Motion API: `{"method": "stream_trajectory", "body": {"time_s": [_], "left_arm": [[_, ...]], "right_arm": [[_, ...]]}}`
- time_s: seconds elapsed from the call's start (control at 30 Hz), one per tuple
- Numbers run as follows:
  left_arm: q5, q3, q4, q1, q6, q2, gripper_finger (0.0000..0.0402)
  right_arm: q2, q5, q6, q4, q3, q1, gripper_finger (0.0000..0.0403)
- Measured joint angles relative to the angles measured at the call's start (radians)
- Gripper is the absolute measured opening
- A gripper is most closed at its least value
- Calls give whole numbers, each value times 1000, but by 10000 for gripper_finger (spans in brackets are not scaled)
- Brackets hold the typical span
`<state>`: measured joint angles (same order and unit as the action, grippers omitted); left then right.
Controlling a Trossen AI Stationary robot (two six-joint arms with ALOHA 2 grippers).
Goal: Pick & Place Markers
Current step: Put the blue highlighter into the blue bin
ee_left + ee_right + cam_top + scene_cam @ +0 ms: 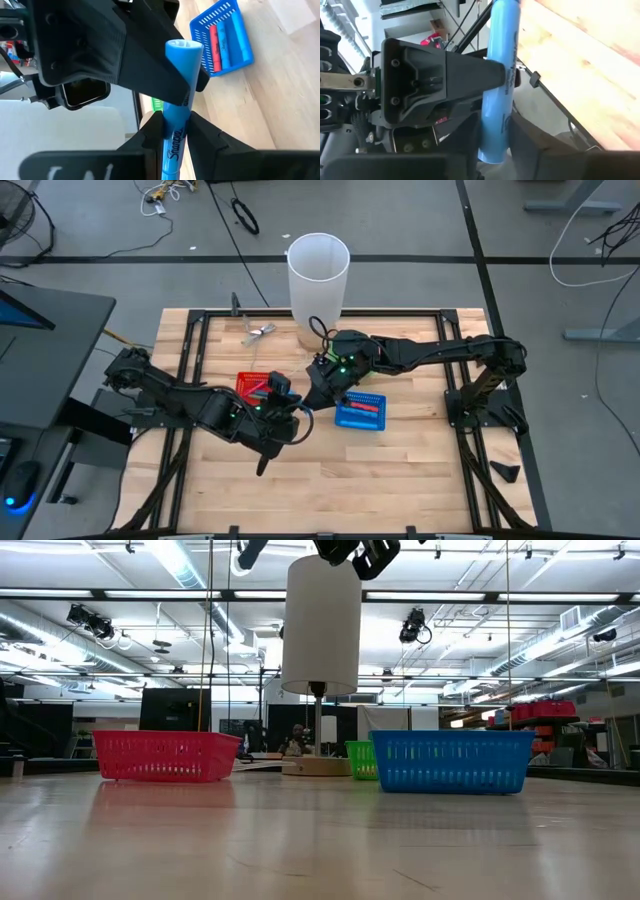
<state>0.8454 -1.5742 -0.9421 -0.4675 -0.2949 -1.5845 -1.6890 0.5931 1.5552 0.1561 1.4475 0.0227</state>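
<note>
High view first: both arms meet over the middle of the wooden table (pixel 400 480). The left gripper (pixel 285 398) and the right gripper (pixel 322 380) face each other just beside the red basket (pixel 250 383), with the blue basket (pixel 360 411) at about four o'clock from them and the tall white cylinder (pixel 318 275) at twelve. The marker itself is hidden between the claws in this view.

Low view: the red basket, a green basket (pixel 361 759) and the blue basket stand on the table; the grippers hang above, out at the top edge, so the handover is happening in the air.

Left wrist view: the left claw is clamped on a light blue marker (pixel 179 105) at its lower half, and the other arm's dark body crosses its upper end. The blue basket already holds a red and two blue markers.

Right wrist view: the same marker runs up between the right claw's fingers, which look closed on it, with the left arm's body across it.

Judgement: this looks like a hand-to-hand transfer. One claw should loosen only once the other's grip is firm, then carry the marker towards the blue basket at four o'clock.
</note>
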Motion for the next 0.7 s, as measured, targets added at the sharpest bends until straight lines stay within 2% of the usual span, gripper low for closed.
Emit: {"method": "stream_trajectory", "body": {"time_s": [0.13,0.23,0.37,0.57,0.7], "left_arm": [[-8,1,-1,0,4,0,66],[-15,2,0,0,18,0,71],[-14,2,0,0,32,0,98],[-9,1,-32,-12,236,7,146],[-9,0,-59,-29,356,10,175]], "right_arm": [[0,-13,-16,13,0,0,63],[0,-17,-28,20,0,-1,58],[0,-17,-56,27,0,-1,57],[0,-16,-131,101,0,-1,56],[1,-15,-247,219,0,6,56]]}}
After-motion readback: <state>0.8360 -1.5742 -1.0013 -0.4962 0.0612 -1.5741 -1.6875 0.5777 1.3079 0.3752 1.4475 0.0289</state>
